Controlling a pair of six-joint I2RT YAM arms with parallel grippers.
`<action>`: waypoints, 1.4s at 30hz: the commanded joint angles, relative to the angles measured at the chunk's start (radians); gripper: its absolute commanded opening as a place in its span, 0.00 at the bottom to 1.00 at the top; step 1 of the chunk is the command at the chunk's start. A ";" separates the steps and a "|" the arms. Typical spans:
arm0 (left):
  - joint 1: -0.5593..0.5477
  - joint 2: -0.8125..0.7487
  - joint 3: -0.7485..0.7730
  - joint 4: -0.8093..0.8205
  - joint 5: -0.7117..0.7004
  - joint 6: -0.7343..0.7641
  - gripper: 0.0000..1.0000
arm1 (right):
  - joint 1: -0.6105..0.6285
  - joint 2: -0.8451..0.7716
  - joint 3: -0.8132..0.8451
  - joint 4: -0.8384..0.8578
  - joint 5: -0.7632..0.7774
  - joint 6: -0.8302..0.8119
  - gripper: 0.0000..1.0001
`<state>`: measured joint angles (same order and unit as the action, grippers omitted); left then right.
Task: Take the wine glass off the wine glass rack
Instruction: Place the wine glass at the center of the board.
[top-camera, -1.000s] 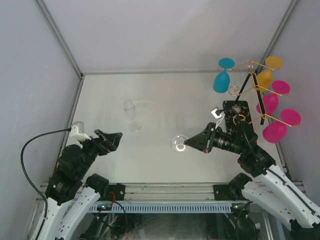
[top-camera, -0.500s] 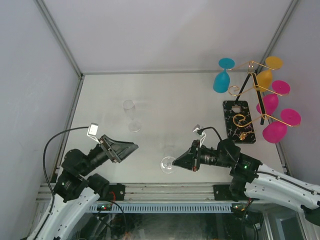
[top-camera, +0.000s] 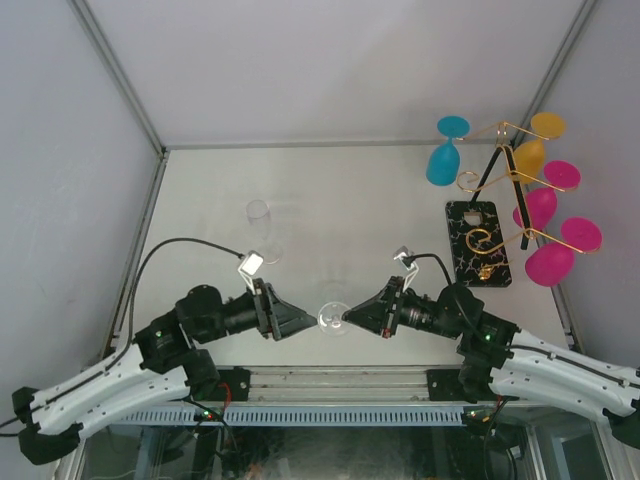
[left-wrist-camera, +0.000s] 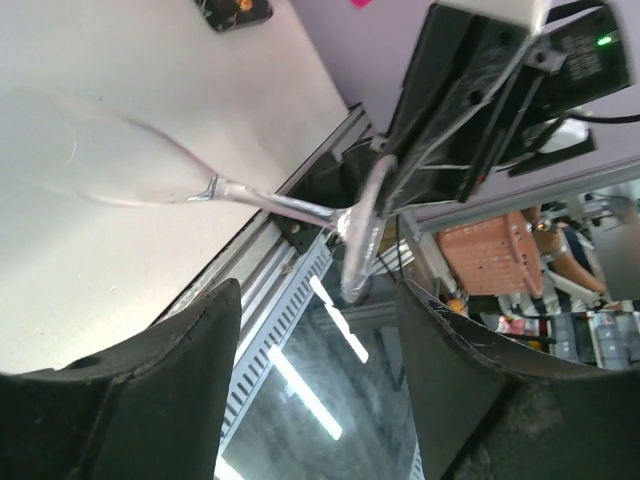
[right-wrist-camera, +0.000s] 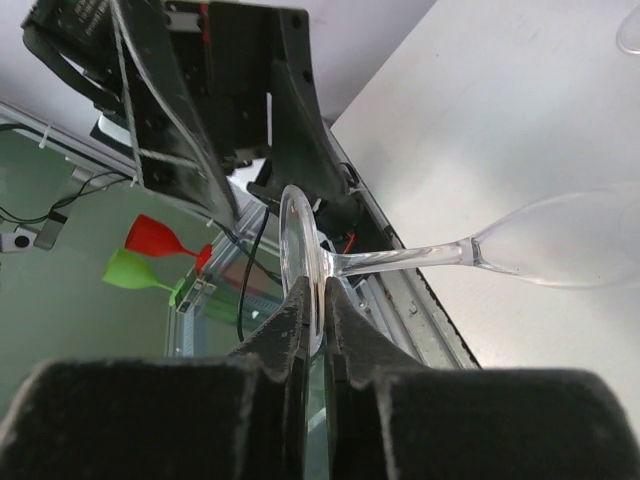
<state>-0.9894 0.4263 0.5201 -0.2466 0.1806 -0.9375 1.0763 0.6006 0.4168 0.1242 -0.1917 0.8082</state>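
My right gripper (top-camera: 347, 317) is shut on the rim of the foot of a clear wine glass (top-camera: 331, 316) and holds it upside down near the table's front edge. In the right wrist view the fingers (right-wrist-camera: 305, 325) pinch the foot, and the stem (right-wrist-camera: 420, 258) runs right to the bowl. My left gripper (top-camera: 305, 322) is open, its tips just left of the foot. In the left wrist view the glass foot (left-wrist-camera: 362, 232) lies just beyond my open left gripper (left-wrist-camera: 320, 335). The gold wire rack (top-camera: 500, 170) on its black base (top-camera: 477, 243) stands at the back right.
Blue (top-camera: 443, 160), yellow (top-camera: 530, 152) and two magenta glasses (top-camera: 540, 205) hang upside down on the rack. Another clear glass (top-camera: 260, 225) stands upright at the middle left. The metal rail (top-camera: 330, 378) runs along the front edge, and frame posts and walls close in the sides.
My right gripper has carried the clear glass from mid-table left and toward the front edge. My left arm has swung right and its open gripper now faces the glass foot.
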 joint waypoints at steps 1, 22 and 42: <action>-0.073 0.088 0.055 0.096 -0.113 0.055 0.66 | 0.010 -0.035 -0.001 0.086 0.040 -0.001 0.00; -0.110 0.202 -0.010 0.363 -0.047 0.002 0.37 | 0.010 -0.102 -0.034 0.102 0.030 -0.012 0.00; -0.131 0.189 0.015 0.333 -0.037 0.064 0.10 | 0.010 -0.084 0.024 0.063 -0.004 0.008 0.00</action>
<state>-1.1072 0.6403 0.5179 0.0605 0.1516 -0.9092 1.0782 0.5117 0.3725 0.1471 -0.1711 0.8116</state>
